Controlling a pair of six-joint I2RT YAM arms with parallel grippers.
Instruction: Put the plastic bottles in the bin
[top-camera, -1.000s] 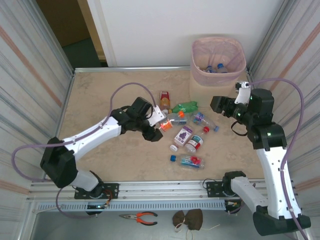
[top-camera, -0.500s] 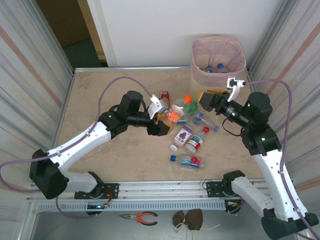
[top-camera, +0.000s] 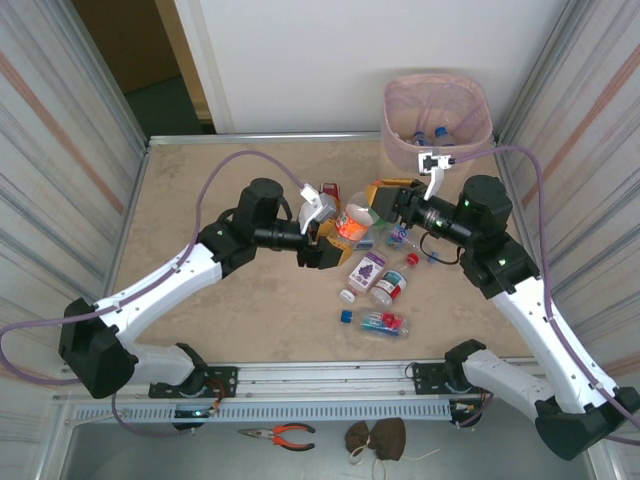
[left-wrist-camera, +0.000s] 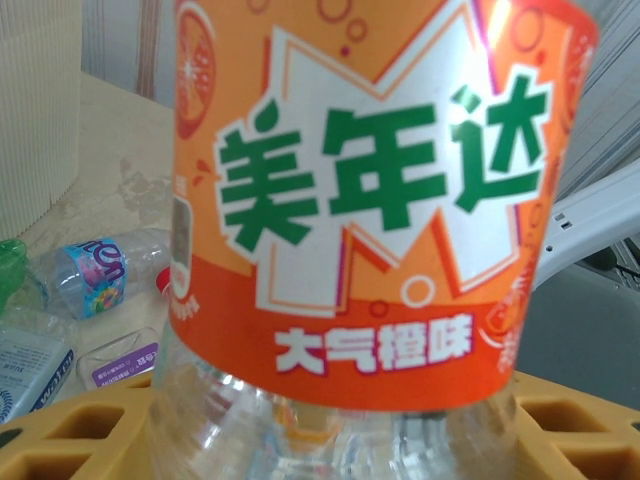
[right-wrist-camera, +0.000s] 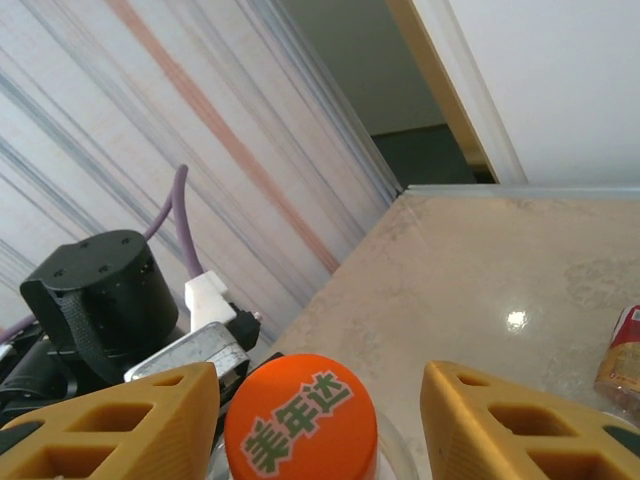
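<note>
My left tool (top-camera: 322, 236) grips the orange-labelled bottle (left-wrist-camera: 370, 200) with its cap (right-wrist-camera: 300, 422) pointing into my right tool (top-camera: 380, 204), whose fingers flank the cap unclenched, nearer the bin (top-camera: 402, 160).

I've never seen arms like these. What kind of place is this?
Probably a robot test booth: two robot arms bolted to a table, striped walls, a bin, a bottle in the left claw.
</note>
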